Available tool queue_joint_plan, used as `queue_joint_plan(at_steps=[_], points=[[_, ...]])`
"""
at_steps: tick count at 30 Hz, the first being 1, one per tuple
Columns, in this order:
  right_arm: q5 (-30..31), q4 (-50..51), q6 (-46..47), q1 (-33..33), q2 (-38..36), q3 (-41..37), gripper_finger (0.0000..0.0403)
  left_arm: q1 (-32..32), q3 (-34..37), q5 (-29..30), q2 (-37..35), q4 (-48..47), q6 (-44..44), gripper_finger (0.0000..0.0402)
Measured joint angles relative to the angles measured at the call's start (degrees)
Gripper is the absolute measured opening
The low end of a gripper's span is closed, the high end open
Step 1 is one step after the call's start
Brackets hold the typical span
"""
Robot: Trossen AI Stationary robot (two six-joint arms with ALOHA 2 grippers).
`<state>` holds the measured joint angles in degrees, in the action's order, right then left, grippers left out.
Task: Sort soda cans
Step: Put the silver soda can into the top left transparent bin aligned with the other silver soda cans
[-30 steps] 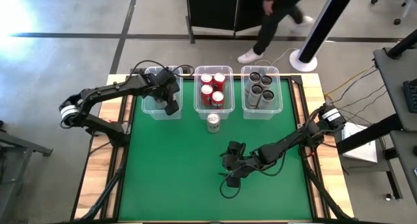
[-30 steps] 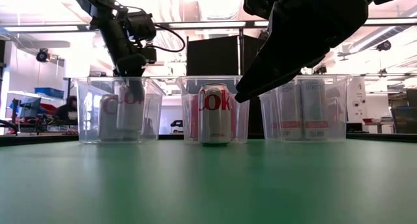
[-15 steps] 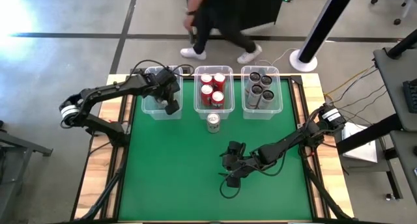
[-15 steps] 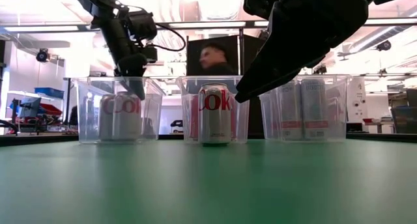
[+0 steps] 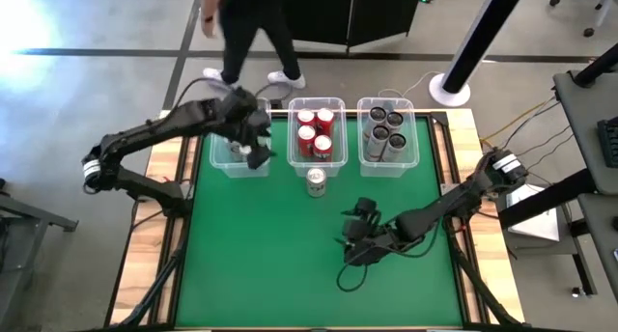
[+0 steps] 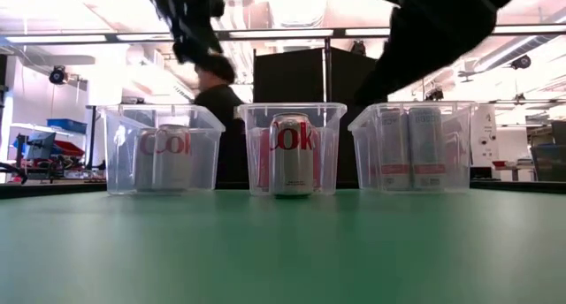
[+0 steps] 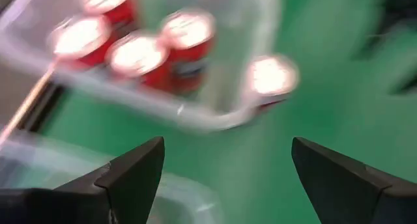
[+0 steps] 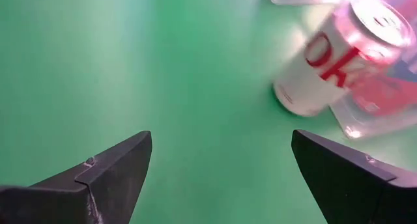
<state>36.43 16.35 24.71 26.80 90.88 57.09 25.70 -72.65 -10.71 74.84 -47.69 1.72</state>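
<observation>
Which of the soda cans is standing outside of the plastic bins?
The silver-white can alone stands on the green table, just in front of the middle bin holding red cans; every other can sits inside a bin.

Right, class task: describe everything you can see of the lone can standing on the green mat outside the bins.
The can is silver-white with red lettering and a shiny silver top, and looks like metal. It stands upright on the green mat, just in front of the middle bin, close to its front wall; whether they touch cannot be told. No gripper holds it. In the low view it hides part of that bin.
</observation>
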Motion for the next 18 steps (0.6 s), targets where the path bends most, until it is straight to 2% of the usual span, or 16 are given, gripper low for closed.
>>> queue_joint_plan(at_steps=[4,10,15,18], points=[[0.2,-3.2,0.0,-1.3,-2.4,-3.9,0.0364,-9.6,5.2,1.2,-3.6,6.8,-2.2,0.0317],[-0.9,-14.4,-3.3,-5.9,-1.0,-9.4,0.0364,-23.4,17.8,12.9,-5.3,23.1,-4.0,0.0317],[-0.9,-20.6,-8.6,-10.1,2.7,-9.9,0.0364,-26.7,28.7,14.4,-2.7,43.6,-7.8,0.0326],[-0.9,-23.6,-12.5,-12.8,4.2,-9.7,0.0364,-26.5,32.8,15.4,0.0,50.2,-10.3,0.0334]])
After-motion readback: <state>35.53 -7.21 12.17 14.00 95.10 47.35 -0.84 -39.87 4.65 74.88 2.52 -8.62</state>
